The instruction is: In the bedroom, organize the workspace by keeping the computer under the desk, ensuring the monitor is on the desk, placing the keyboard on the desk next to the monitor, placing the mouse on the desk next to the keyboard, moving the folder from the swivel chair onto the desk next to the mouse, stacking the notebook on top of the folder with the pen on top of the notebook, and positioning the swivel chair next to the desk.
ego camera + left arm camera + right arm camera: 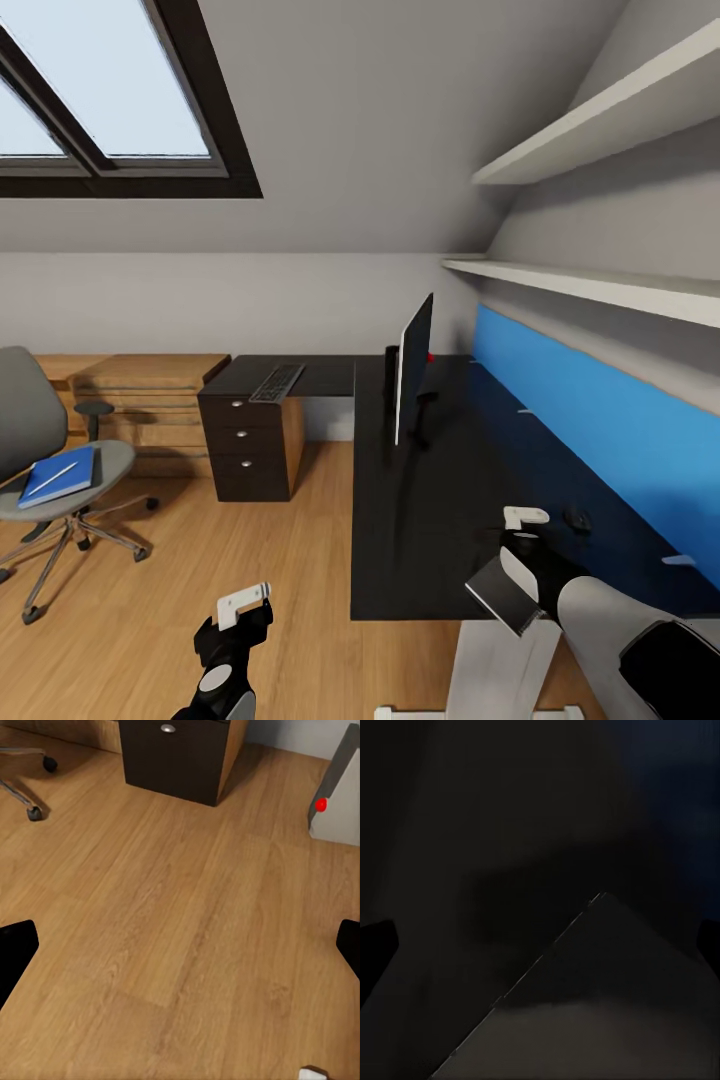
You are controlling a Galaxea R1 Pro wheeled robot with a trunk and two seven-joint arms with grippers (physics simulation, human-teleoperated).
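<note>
While my right pincer (520, 560) is open above the notebook (497, 592) at the desk (420, 530) edge, left pincer (240, 615) hangs wide above open floor (180, 915).

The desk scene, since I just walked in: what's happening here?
The robot's right pincer is open above a thin grey notebook at the near end of the black desk. The left pincer hangs empty and open over the wood floor. The blue folder, pen on top, lies on the swivel chair. Monitor and keyboard are on the desk.
</note>
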